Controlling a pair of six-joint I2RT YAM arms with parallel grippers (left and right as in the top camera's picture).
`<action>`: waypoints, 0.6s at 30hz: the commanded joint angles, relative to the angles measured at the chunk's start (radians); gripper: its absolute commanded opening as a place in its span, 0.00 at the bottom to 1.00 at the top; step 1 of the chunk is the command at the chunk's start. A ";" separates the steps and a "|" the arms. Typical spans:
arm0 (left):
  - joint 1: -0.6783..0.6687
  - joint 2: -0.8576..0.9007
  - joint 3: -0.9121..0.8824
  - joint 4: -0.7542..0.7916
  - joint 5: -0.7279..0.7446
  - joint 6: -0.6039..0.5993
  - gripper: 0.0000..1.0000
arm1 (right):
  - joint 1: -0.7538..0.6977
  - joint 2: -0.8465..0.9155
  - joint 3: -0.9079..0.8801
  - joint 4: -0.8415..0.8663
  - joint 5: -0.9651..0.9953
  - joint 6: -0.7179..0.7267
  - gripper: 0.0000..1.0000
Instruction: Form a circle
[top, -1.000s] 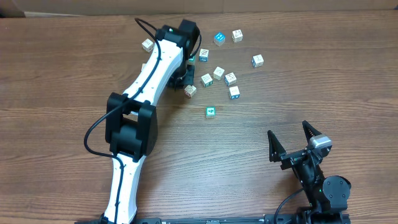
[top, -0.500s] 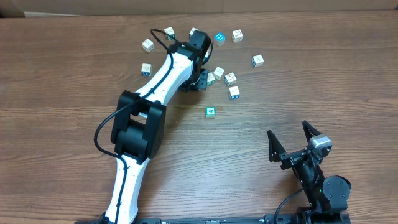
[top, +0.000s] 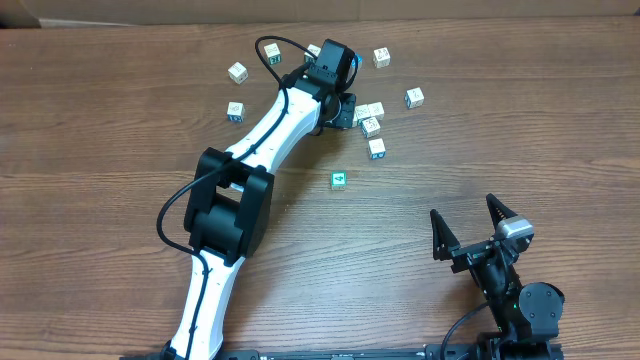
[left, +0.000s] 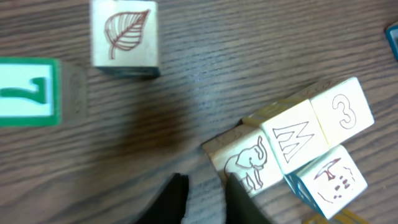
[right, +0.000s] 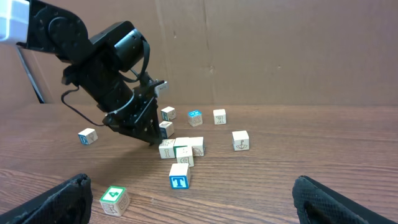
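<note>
The circle's cubes lie scattered at the far side of the table. My left gripper (left: 202, 200) is shut with nothing between its fingers; its right finger (left: 239, 199) rests against an elephant cube (left: 247, 165). That cube is packed against an M cube (left: 292, 134), a 3 cube (left: 342, 111) and one more cube (left: 329, 180). From overhead, the left gripper (top: 346, 110) sits at the left side of this cluster (top: 370, 112). A leaf cube (left: 124, 34) lies apart. My right gripper (top: 464, 210) stands open near the front edge, away from all cubes.
Loose cubes lie at the far left (top: 237, 71), lower left (top: 234, 111), far right (top: 381, 57) and right (top: 414, 97). A blue T cube (right: 179, 175) and a green 4 cube (top: 338, 180) lie nearer the front. The left arm (top: 260, 140) spans the table's left half.
My left arm has swung right and away, sweeping two cubes into the cluster. The right arm has not moved.
</note>
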 joint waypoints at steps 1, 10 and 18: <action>0.027 0.005 0.132 -0.032 -0.008 -0.001 0.29 | -0.003 -0.008 -0.010 0.006 0.007 -0.005 1.00; 0.049 0.010 0.158 0.089 -0.105 0.008 0.57 | -0.003 -0.008 -0.010 0.006 0.007 -0.005 1.00; 0.048 0.087 0.157 0.191 -0.117 0.047 0.52 | -0.003 -0.008 -0.010 0.006 0.007 -0.005 1.00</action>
